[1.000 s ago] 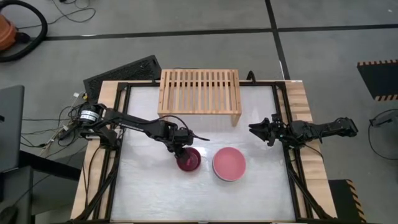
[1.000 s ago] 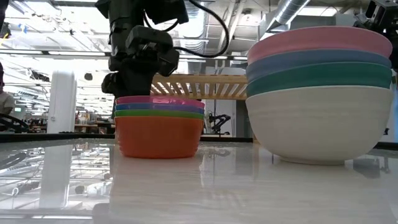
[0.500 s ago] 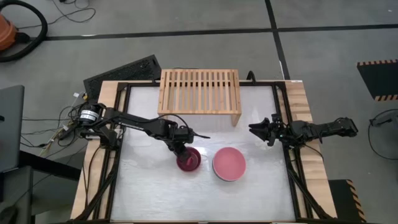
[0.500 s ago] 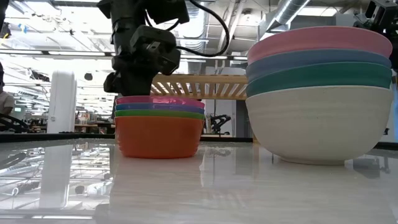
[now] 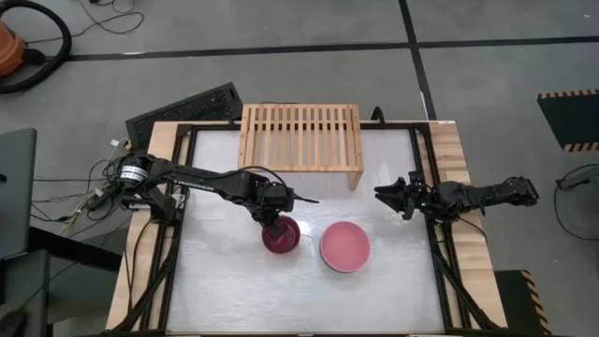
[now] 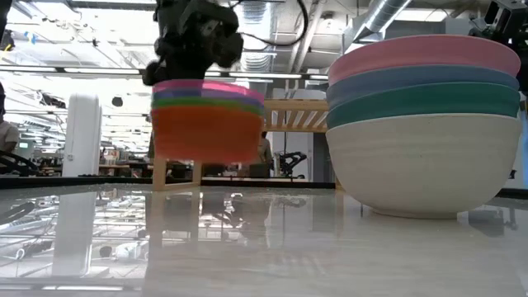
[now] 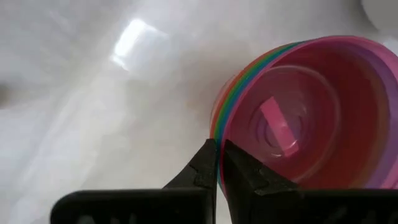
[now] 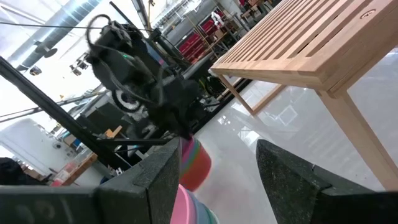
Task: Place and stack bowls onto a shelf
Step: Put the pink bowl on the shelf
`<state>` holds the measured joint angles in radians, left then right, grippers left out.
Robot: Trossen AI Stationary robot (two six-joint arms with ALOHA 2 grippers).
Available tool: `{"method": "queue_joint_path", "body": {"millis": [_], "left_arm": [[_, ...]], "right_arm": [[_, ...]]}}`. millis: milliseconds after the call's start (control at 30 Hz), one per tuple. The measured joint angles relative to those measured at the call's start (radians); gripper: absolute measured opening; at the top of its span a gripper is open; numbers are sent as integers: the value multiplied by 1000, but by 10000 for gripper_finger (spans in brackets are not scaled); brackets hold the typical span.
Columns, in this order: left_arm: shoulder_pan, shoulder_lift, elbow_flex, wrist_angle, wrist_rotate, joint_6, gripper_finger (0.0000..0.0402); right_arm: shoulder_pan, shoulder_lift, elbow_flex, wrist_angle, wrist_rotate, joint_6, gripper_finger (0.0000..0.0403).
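Small nested stack of bowls (image 6: 208,122), magenta on top, then purple-blue, green and orange-red at the base, hanging clear of the table (image 5: 234,290), a visible gap under its base in the low view. Seen from above as one dark maroon disc (image 5: 283,236) at mid-table, left of centre. Pinched at its near rim by the left gripper (image 7: 217,163): fingers together on the thin stacked edges, one finger inside the top bowl, the other outside, rainbow rims showing at the bite. Slightly tilted in the low view.

Just to the right, apart from it, the large stack (image 6: 423,124): pink over blue over teal over cream-white, resting on the table; pink disc from above (image 5: 344,247). A narrow strip of bare table between the two stacks.

Behind both, the shelf (image 5: 300,139) against the far edge of the table, slatted top bare, side legs down on the surface. Open table between the shelf's front edge and the lifted stack.

Right gripper (image 5: 382,194) at the right edge of the table, near the shelf's right leg, fingers apart, holding nothing, well clear of the large stack.

Black keyboard (image 5: 182,110) off the far left corner, outside the work surface.
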<state>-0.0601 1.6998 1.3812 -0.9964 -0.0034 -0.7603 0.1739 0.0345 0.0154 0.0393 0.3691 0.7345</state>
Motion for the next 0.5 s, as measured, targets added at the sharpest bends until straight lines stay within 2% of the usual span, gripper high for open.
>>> {"method": "queue_joint_path", "body": {"millis": [67, 133, 233, 333, 400, 500], "left_arm": [[5, -3, 18, -22, 10, -5, 0], [17, -1, 30, -18, 92, -18, 0], [11, -2, 46, 6, 44, -10, 0], [31, -1, 42, 3, 164, -15, 0], [30, -2, 43, 57, 155, -17, 0], [48, -9, 39, 47, 178, -33, 0]], "right_arm": [[3, 0, 0, 0, 0, 1, 234], [3, 0, 0, 0, 0, 10, 234], [3, 0, 0, 0, -1, 35, 234], [3, 0, 0, 0, -1, 74, 234], [3, 0, 0, 0, -4, 87, 234], [3, 0, 0, 0, -4, 88, 234]]}}
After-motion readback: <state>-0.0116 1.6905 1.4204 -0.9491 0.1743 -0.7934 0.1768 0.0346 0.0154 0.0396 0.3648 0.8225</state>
